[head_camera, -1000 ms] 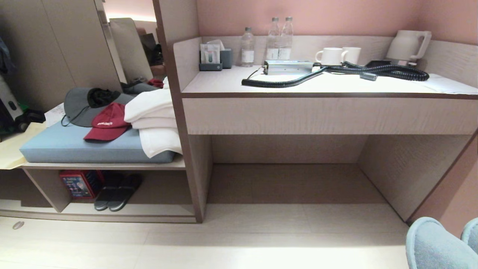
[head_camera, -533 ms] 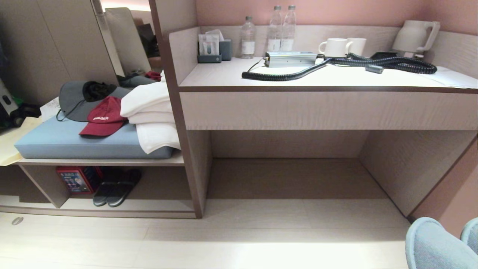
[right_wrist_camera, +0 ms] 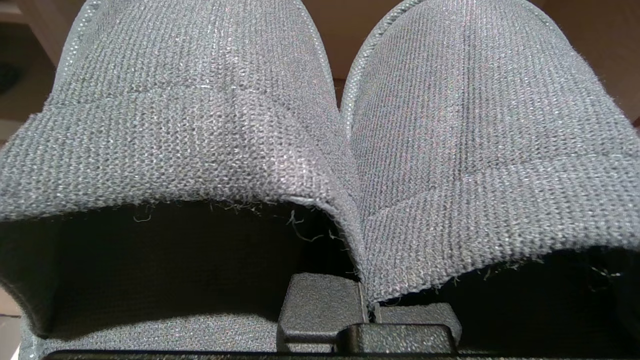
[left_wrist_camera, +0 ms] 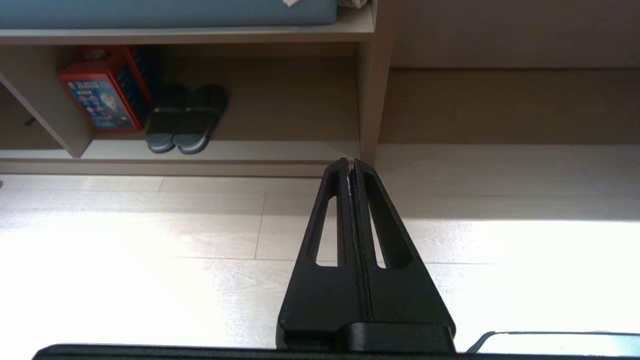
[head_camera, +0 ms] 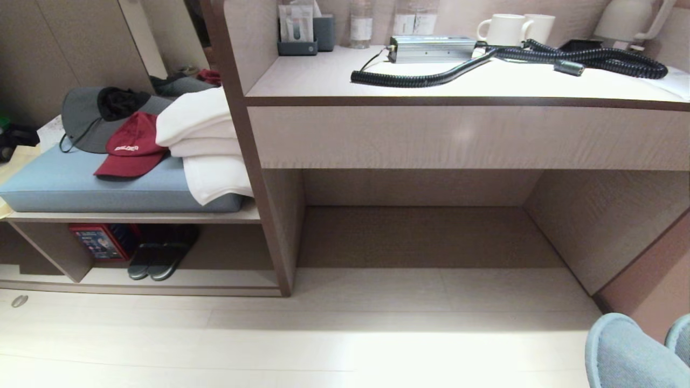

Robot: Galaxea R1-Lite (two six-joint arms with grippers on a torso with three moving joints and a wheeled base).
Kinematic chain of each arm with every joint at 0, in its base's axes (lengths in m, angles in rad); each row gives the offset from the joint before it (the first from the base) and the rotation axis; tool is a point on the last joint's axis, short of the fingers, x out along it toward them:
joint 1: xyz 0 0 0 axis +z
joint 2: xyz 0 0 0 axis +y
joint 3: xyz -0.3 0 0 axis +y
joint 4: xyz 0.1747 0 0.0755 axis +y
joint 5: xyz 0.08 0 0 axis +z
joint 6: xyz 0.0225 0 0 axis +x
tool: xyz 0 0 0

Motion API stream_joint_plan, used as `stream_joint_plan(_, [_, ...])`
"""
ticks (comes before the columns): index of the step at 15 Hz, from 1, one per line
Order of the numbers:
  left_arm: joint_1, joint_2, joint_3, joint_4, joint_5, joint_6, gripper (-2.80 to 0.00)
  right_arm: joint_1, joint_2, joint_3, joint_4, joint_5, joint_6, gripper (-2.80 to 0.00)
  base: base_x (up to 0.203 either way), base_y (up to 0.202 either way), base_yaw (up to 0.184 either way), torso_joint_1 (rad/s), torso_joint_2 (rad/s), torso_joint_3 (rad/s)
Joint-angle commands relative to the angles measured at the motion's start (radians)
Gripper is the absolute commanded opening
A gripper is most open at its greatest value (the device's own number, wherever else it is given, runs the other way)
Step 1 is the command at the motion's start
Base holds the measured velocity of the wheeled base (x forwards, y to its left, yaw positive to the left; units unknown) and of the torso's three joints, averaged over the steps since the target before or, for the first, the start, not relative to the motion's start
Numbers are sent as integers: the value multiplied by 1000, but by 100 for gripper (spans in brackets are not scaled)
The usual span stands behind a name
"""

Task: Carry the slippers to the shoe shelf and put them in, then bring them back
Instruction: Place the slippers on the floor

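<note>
Both slippers (right_wrist_camera: 320,125) hang clenched in my right gripper (right_wrist_camera: 369,305), toes pointing far — the shoe shelf (head_camera: 161,280) lies far-left; left gripper (left_wrist_camera: 350,167) shut, empty.

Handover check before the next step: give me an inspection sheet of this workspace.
Surface: pale plank floor, bare in front of the furniture.
Job's things: grey-blue slippers pinched side by side by their inner edges in the right gripper; toes show at the head view's lower right. Shoe shelf holds a dark pair of slides and a red box.
Clutter: red cap, grey hat and folded white towels on the blue cushion; mugs and a silver box on the desk.
Grippers: left gripper shut, empty, above the floor; right shut on the slippers.
Cables: black coiled cord on the desk.
Surroundings: open recess under the desk.
</note>
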Motion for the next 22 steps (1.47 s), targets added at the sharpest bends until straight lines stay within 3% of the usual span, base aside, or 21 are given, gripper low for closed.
stream_joint_plan(1, [0,0,0,0,0,0,-280,0,2,0,0,0,0,-280,0,0,0,7,3,-203])
stream_joint_plan(22, [0,0,0,0,0,-2,-280,-9,0,0,-4,-29,41,-280,0,0,0,4,3,-197])
